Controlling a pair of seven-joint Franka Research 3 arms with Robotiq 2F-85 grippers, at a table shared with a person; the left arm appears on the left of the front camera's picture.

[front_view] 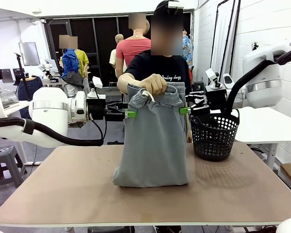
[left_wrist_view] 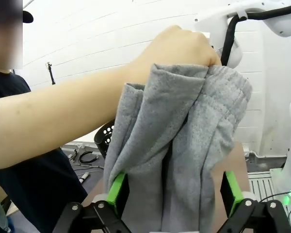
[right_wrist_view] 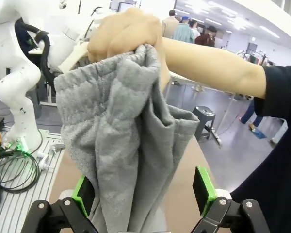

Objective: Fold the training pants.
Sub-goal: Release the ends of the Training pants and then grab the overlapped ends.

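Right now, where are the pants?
In the front view the pants hang mid-table from the person's hand, lower end on the table, between the left gripper and right gripper; the basket stands just right of them.

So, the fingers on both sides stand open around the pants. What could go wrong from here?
The person's hand bunches the waistband of the training pants, so the left fingers and right fingers may close on uneven folds and perhaps lose them. The black basket stands just under the right arm; a downward move might knock it.
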